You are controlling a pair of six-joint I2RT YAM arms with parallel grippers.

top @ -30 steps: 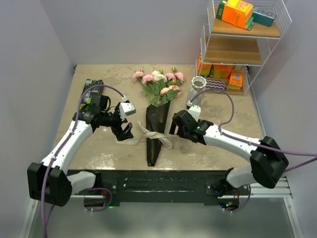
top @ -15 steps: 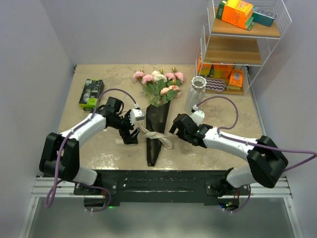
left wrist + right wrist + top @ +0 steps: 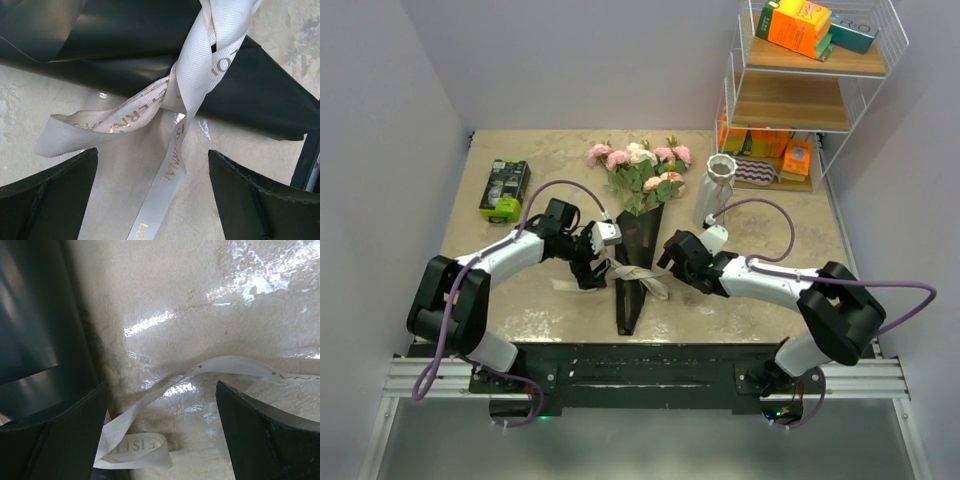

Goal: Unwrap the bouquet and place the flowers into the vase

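One bouquet of pink and cream roses in a black paper cone lies along the middle of the beige stone-patterned table, blooms toward the back, its beige ribbon knotted. One clear ribbed glass vase stands upright right of the blooms, before the white wire shelf of orange boxes; one green-and-black box lies far left. The left gripper and right gripper flank the cone, both spread wide and holding nothing. The left wrist view shows gold lettering on the twisted ribbon, one tail running between the fingers; the right wrist view shows another tail curled beside the paper.
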